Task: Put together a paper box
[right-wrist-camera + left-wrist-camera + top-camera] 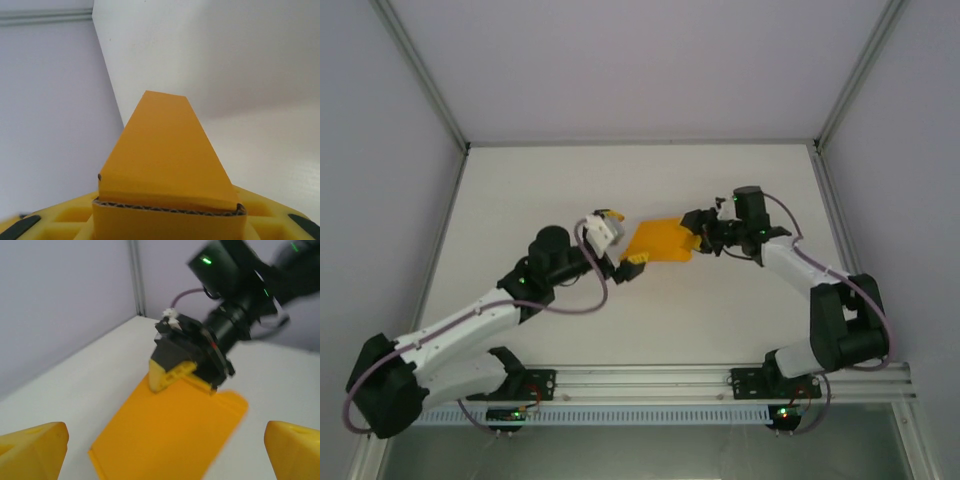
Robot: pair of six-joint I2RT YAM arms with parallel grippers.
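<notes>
Two arms reach in toward the middle of the white bench (540, 190), one from each side. The paper box (658, 240) is a flat orange-yellow card sitting between the two claws. The right claw (696, 240) is clenched on the card's right-hand edge. From the left wrist camera its black body and yellow fingers pinch the far end of the card. From the right wrist camera the card sticks straight out from between the yellow pads (65, 220), and a corrugated edge is visible at the grip. The left claw (632, 260) is released. Its two yellow fingertips (32, 450) are spread wide at the bottom corners of its own camera, with the card's near end lying in the gap and neither finger pressing on it. From above, the left claw's tip sits right at the card's near-left corner; can't tell if it touches. The card looks tilted, with the far end higher. Can't tell whether its near edge rests on the bench.
</notes>
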